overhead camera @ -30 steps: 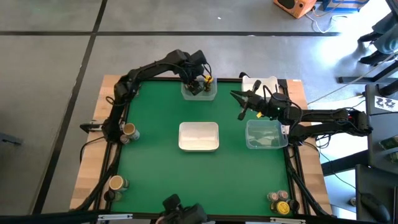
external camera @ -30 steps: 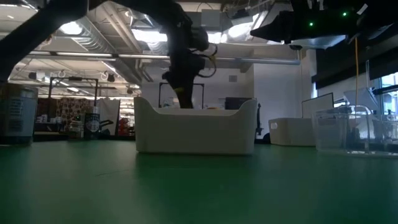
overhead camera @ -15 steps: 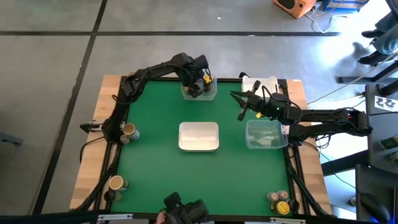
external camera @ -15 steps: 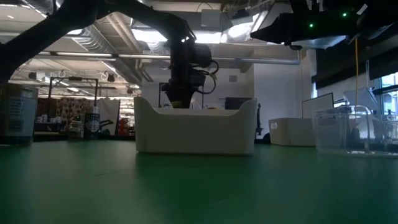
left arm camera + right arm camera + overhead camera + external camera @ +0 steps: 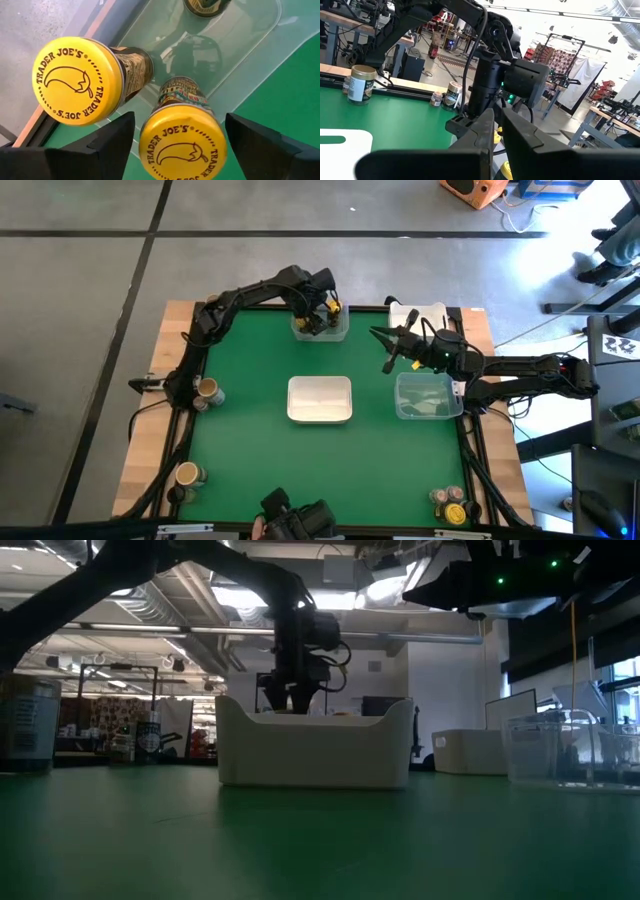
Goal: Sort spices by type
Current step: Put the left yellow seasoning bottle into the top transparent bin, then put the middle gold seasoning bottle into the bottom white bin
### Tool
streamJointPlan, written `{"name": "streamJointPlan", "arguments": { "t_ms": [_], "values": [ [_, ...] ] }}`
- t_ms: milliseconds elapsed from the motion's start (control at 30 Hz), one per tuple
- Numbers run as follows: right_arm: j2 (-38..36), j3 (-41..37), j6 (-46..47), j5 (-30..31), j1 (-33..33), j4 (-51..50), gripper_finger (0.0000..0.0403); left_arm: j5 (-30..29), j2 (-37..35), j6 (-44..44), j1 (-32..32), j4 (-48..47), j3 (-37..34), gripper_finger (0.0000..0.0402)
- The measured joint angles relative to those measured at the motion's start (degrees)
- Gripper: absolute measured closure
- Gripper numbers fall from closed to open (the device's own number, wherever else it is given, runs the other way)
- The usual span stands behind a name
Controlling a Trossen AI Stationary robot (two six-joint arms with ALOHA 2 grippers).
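Observation:
Two spices jars with yellow caps stand upright in the clear tub [image 5: 240, 45] at the table's far edge: one [image 5: 182, 145] directly under my left gripper, the other [image 5: 77, 80] beside it. Another yellow-capped jar [image 5: 202, 5] stands farther along in the same tub. My left gripper [image 5: 179, 116] points down into this tub [image 5: 342, 335], open, with a finger on either side of the nearer yellow cap and a narrow gap at each side. My right gripper [image 5: 387, 346] hovers shut and level, right of the tub.
A white tub [image 5: 320, 400] sits at the table's centre and another clear tub [image 5: 428, 396] to its right. Loose jars stand at the left edge [image 5: 208, 391], the near left corner [image 5: 187, 475] and the near right corner [image 5: 450, 502]. A white box [image 5: 420, 313] lies at the far right.
My left gripper has sunk into the far clear tub with the yellow-capped jar, then opened and let it go. The jar now stands on the tub's floor. The right arm has kept still.

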Motion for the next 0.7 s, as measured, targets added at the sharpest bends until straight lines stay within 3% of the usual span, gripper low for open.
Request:
{"name": "streamJointPlan", "arguments": {
  "t_ms": [267, 700],
  "values": [
    [0.0, 0.0, 0.0, 0.0, 0.0, 0.0, 0.0364, -0.12, -2.32, 0.58, 0.02, -2.38, 0.0, 0.0092],
    [0.0, 0.0, 0.0, 0.0, 0.0, 0.0, 0.0364, -0.77, -15.17, -1.28, -1.25, -8.88, 0.02, 0.0092]
  ]
}}
